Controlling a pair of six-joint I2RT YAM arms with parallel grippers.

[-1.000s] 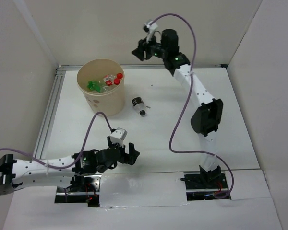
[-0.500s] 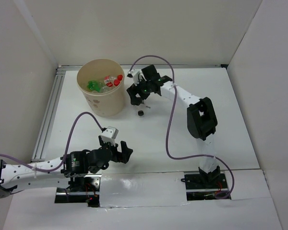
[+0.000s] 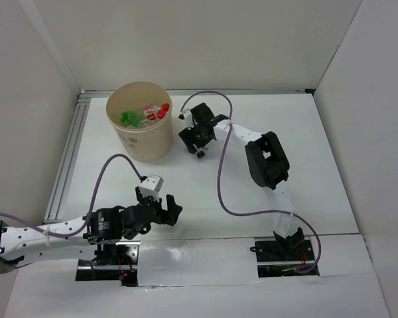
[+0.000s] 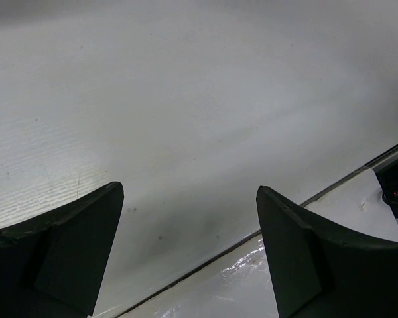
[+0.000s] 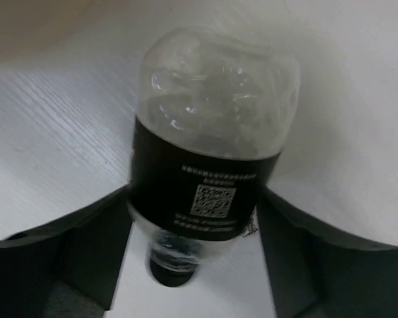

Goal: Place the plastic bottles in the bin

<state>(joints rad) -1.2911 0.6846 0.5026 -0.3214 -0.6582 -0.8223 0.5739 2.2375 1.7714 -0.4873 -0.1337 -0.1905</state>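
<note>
Right pincer straddling the one bottle lying outside the bin, left pincer spread wide nearer me.

From my side: the left gripper [image 3: 172, 206] hangs well above the white tabletop [image 3: 219, 192], well short of the round tan bucket-shaped bin [image 3: 148, 143], and my left wrist view shows its jaws wide apart with only table surface between them. Further out, just right of the bin, the right gripper [image 3: 196, 142] is down over the clear plastic bottle with the dark label [image 5: 198, 185], which lies on its side on the table. Its jaws are wide too, one finger [image 5: 86, 232] right beside each side of the label, and I can't see any squeeze. Inside the bin lie the other plastic bottles [image 3: 151, 112], clear with red caps, plus a green one [image 3: 127, 118].
</note>
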